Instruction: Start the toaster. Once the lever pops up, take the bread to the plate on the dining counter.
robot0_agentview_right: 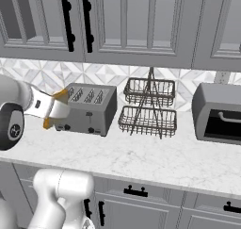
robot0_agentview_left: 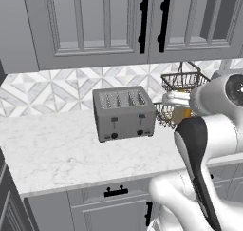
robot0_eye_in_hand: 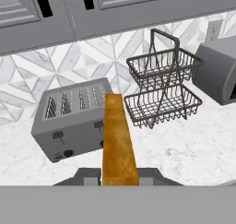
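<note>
My gripper (robot0_eye_in_hand: 120, 176) is shut on the bread (robot0_eye_in_hand: 118, 138), an orange-tan slice seen edge-on that sticks out ahead of the fingers. It is held in the air in front of and to the right of the toaster (robot0_eye_in_hand: 71, 121). From the right base view the gripper (robot0_agentview_right: 52, 109) hangs just left of the toaster (robot0_agentview_right: 89, 108), with bread (robot0_agentview_right: 61, 95) showing above and below the hand. The grey toaster (robot0_agentview_left: 124, 113) stands on the marble worktop, its slots looking empty, its lever (robot0_agentview_left: 114, 119) high on the front. The plate and the dining counter are out of view.
A two-tier wire basket (robot0_agentview_right: 149, 108) stands right of the toaster, close to the held slice in the hand view. A grey box oven (robot0_agentview_right: 219, 112) sits further right. Grey wall cabinets (robot0_agentview_left: 95, 25) hang above; the worktop's front edge (robot0_agentview_left: 95, 182) runs below.
</note>
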Robot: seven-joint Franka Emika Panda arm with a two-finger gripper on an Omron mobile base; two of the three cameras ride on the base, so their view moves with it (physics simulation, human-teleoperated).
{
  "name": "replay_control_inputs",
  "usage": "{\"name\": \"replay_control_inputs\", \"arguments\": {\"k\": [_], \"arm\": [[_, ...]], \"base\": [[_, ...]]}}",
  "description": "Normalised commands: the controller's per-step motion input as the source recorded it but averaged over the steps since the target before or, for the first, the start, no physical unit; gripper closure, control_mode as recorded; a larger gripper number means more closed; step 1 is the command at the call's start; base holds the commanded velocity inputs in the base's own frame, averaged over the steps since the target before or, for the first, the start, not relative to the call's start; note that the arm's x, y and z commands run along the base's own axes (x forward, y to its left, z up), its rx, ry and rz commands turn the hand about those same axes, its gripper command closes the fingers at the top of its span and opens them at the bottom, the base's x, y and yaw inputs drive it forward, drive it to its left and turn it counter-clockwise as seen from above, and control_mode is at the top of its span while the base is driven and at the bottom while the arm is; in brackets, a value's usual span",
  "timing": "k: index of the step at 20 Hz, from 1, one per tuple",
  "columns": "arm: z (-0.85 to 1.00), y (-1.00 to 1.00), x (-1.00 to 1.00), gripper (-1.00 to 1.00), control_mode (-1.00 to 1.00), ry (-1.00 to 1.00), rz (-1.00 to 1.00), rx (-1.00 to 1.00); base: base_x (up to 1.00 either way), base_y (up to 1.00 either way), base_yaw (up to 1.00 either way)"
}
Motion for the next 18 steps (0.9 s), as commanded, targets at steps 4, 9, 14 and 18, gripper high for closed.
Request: {"name": "replay_control_inputs", "arguments": {"k": [4, 9, 14, 18], "arm": [[0.00, 0.00, -0.10, 1.00, 1.00, 0.00, 0.00, -0.03], [0.00, 0.00, 0.00, 1.00, 1.00, 0.00, 0.00, 0.00], [0.00, 0.00, 0.00, 1.00, 1.00, 0.00, 0.00, 0.00], [0.00, 0.00, 0.00, 1.00, 1.00, 0.00, 0.00, 0.00]], "base": [[-0.55, -0.04, -0.01], [-0.72, -0.73, -0.37], [0.00, -0.92, -0.71], [0.00, -0.90, -0.74]]}}
